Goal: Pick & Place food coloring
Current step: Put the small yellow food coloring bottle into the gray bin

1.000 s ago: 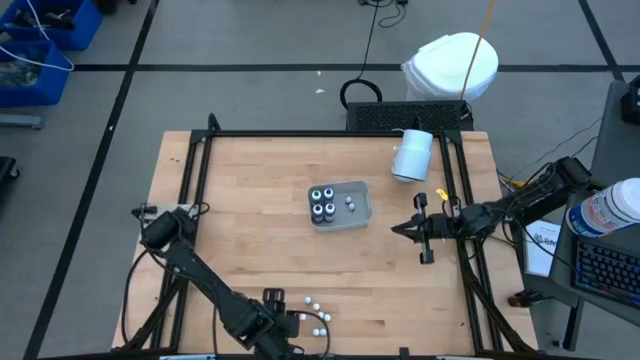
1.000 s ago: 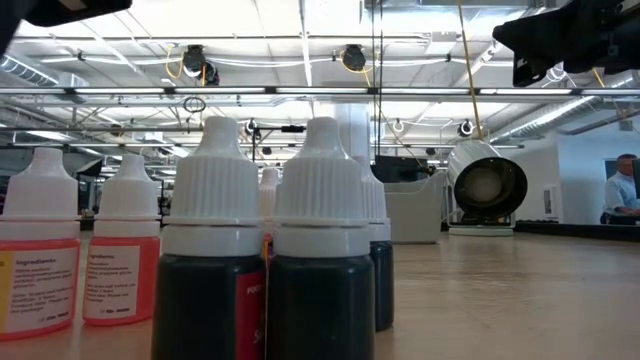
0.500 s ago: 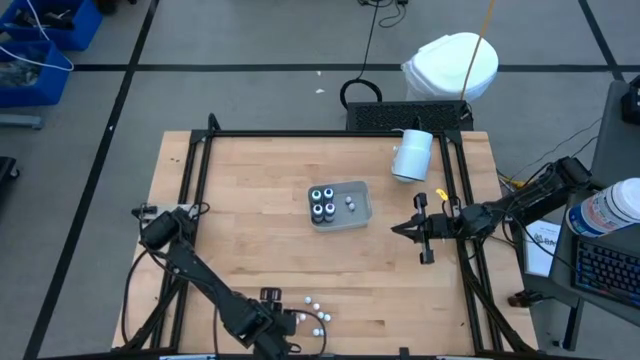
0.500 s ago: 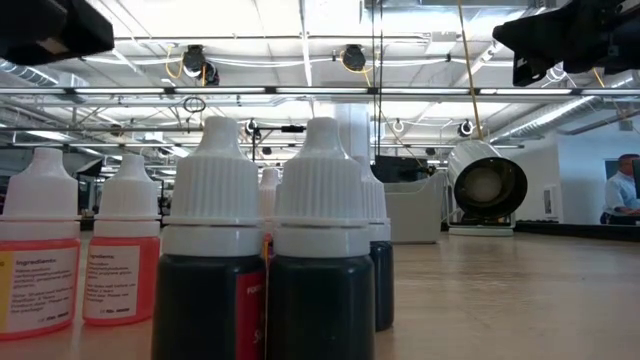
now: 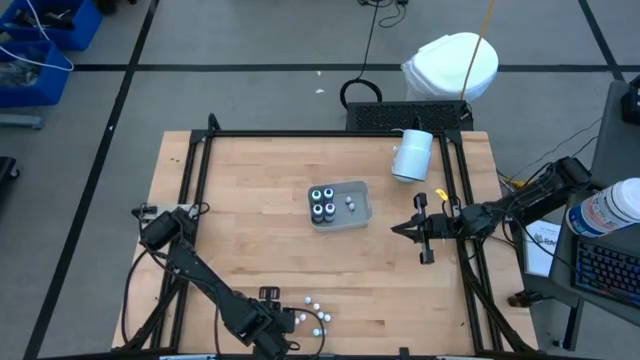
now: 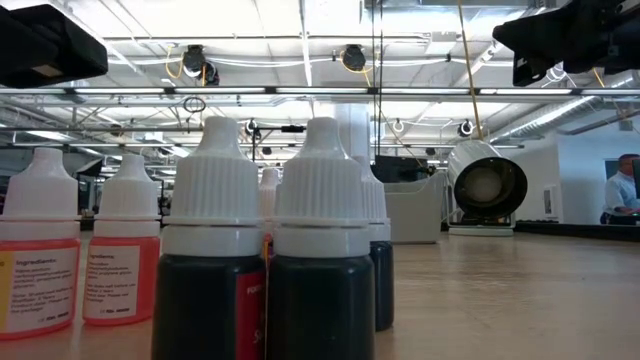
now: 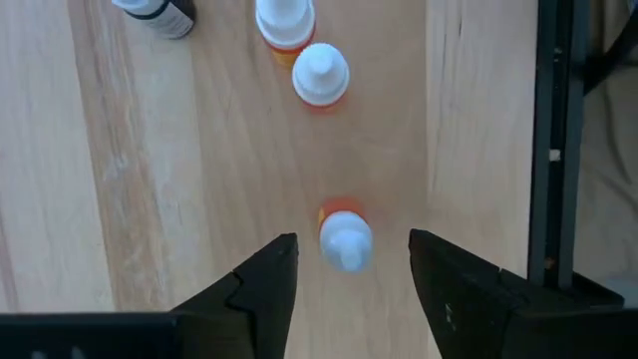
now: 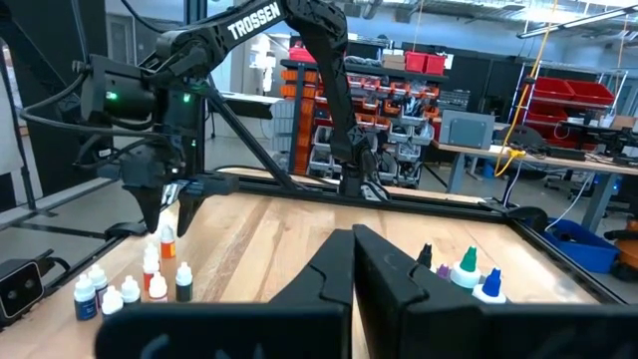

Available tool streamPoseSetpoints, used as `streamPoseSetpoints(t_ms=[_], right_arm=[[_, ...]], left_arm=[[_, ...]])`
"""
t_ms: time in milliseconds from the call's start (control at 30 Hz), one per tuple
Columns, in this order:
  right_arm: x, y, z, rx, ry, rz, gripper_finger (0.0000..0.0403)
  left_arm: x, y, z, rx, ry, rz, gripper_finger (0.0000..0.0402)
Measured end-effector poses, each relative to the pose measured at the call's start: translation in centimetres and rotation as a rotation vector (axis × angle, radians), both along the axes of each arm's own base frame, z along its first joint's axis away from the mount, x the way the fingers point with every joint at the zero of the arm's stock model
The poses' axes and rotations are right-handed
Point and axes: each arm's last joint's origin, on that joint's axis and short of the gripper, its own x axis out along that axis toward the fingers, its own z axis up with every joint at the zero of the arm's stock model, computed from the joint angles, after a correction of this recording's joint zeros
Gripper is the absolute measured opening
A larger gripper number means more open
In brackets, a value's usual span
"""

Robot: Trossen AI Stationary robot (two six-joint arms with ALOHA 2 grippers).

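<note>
While the left tool [image 7: 347, 274] stands spread around an orange-bodied bottle [image 7: 345, 237] near the table's front rail [image 7: 553, 150], the right tool [image 5: 398, 230] waits pressed together.

The left arm reaches along the table's near edge, its gripper [image 7: 347, 269] pointing straight down with fingers spread apart. The right arm lies over the table's right side, its gripper [image 5: 396, 229] pointing left, fingers pressed together.

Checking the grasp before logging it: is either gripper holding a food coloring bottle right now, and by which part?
Nothing is held. The left gripper is open, its fingers either side of an orange bottle but not touching it. The right gripper is shut and empty.
</note>
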Motion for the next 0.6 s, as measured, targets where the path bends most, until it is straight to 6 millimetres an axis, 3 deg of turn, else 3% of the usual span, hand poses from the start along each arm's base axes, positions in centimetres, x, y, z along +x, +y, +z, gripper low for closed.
streamPoseSetpoints(t_ms=[600], right_arm=[[0.00, 0.00, 0.02, -0.003, -0.001, 0.000, 0.0000]], left_arm=[[0.52, 0.55, 0.02, 0.034, -0.031, 0.006, 0.0198]])
